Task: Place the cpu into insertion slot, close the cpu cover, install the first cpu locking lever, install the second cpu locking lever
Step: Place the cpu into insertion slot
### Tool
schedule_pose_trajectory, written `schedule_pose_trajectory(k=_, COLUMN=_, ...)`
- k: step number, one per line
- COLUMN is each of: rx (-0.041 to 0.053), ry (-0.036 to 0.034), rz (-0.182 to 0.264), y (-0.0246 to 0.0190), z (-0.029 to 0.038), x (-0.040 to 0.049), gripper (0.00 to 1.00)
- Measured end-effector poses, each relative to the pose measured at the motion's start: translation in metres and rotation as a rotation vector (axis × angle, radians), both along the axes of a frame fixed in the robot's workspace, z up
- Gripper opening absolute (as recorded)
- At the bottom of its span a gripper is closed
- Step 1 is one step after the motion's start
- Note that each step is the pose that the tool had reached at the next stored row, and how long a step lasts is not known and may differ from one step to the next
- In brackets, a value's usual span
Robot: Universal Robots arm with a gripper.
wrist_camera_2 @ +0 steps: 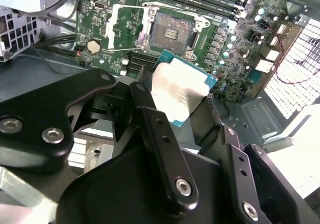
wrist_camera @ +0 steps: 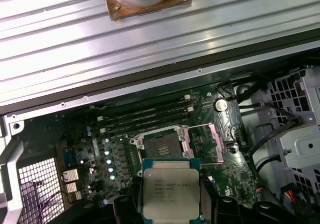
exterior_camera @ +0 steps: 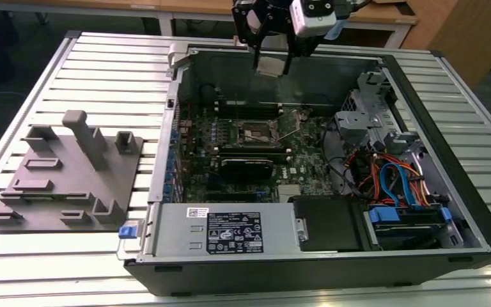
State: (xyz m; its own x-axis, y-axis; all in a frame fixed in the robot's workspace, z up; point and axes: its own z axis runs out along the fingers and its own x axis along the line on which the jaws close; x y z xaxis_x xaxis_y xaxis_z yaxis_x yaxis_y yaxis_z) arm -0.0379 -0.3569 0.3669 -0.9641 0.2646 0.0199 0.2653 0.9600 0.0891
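I've got the end effector (exterior_camera: 271, 68) clenched on the cpu (wrist_camera: 170, 189) by opposite edges. The insertion slot (wrist_camera: 162, 146) lies well below it, with the cpu cover (wrist_camera: 207, 144) swung open. I judge the chip light, stiff and fragile underneath, so I'd grip it by the edges only.

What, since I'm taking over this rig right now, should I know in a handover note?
Gripper: shut on the cpu, held in the air over the open computer case.
Insertion slot: empty, with the cpu cover swung open beside it.
Done: the cpu is picked up.
Left: the cpu is not seated, the cover is not closed, and neither locking lever is latched down.
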Motion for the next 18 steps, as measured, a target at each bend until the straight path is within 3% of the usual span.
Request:
schedule_pose_trajectory(k=7, rx=0.0001, ry=-0.0001, rz=-0.027, y=0.0, z=-0.0003, x=0.0, gripper=0.54)
schedule_pose_trajectory(k=18, rx=0.0, ry=0.0, rz=-0.117, y=0.0, z=-0.001, x=0.0, gripper=0.54)
